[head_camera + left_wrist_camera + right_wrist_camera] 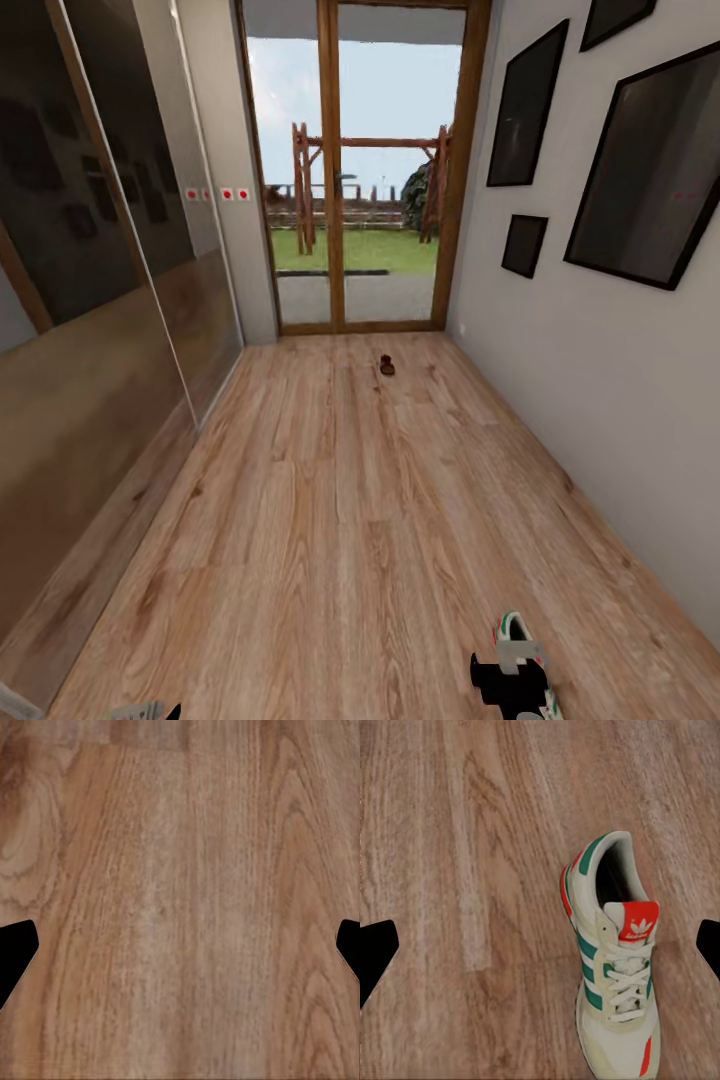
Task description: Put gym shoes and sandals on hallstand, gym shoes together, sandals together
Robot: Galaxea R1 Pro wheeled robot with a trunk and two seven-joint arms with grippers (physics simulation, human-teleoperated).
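Gym shoe [613, 967] toe cut off under spread right gripper [540, 945].

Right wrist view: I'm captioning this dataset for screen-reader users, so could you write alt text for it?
A single gym shoe, white with green side stripes and a red-orange tongue patch, lies upright on the wood-plank corridor floor. The right gripper is open above it, its two dark fingers spread at opposite edges of the picture and touching nothing.
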